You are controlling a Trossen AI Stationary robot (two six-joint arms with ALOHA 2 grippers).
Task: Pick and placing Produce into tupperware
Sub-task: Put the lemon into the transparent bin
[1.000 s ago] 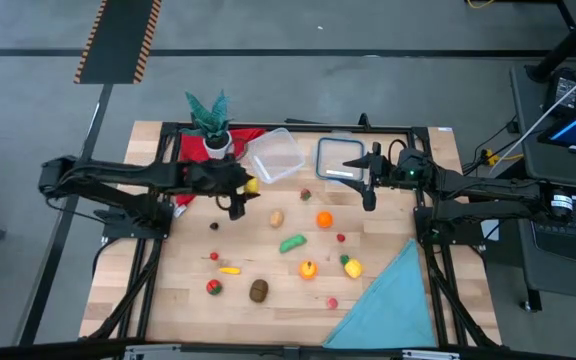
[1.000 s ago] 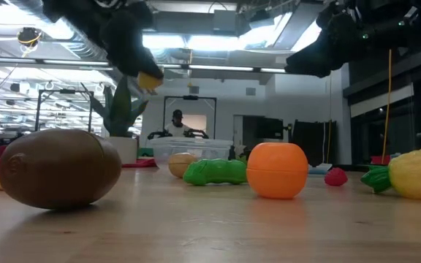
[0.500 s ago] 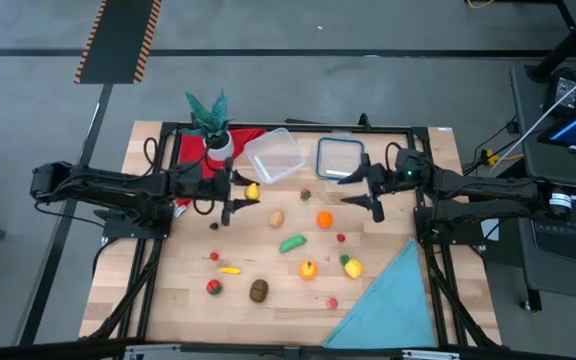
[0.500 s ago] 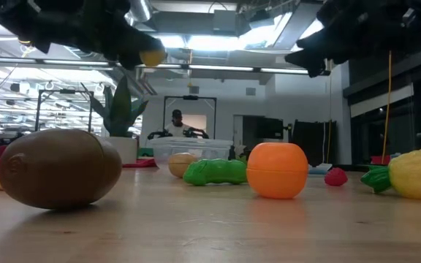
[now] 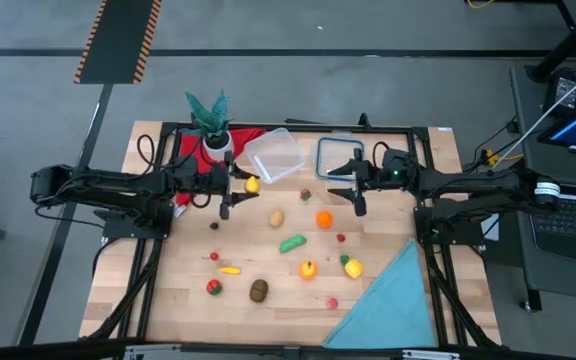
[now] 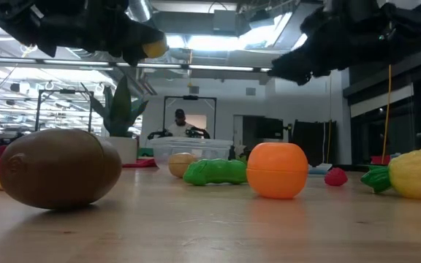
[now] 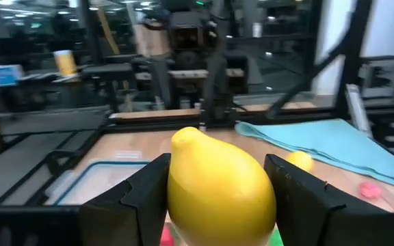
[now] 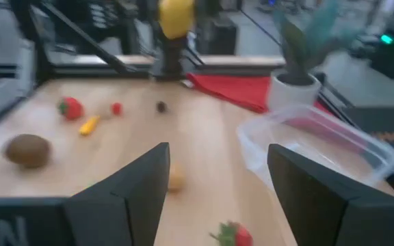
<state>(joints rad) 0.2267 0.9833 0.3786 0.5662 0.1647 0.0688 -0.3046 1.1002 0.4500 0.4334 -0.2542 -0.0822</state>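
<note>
Since a second ago the right gripper [image 5: 356,190] has moved through the air toward the tupperware [image 5: 276,156], and the left gripper [image 5: 230,192] has risen a little and tilted up, the yellow lemon [image 5: 252,185] going with it; both arms hang above the wood, on opposite sides of the tupperware; the left fingers [image 7: 142,198] are closed on the lemon, which fills the gap between them in the left wrist view; the right fingers [image 8: 132,191] stand wide apart with nothing between them. No writing or label can be read anywhere. The tupperware sits beside the potted plant [image 5: 211,122], touching the red cloth [image 5: 190,146], and looks empty from above, though its clear walls make that hard to judge; the lid [image 5: 337,158] lies just beside it, partly under the right arm. The rest of the produce [image 5: 292,243] lies scattered on the worktop nearer the camera than the tupperware; in the low view a brown kiwi [image 6: 58,168] hides much behind it, and a yellow piece is cut off at the edge.
</note>
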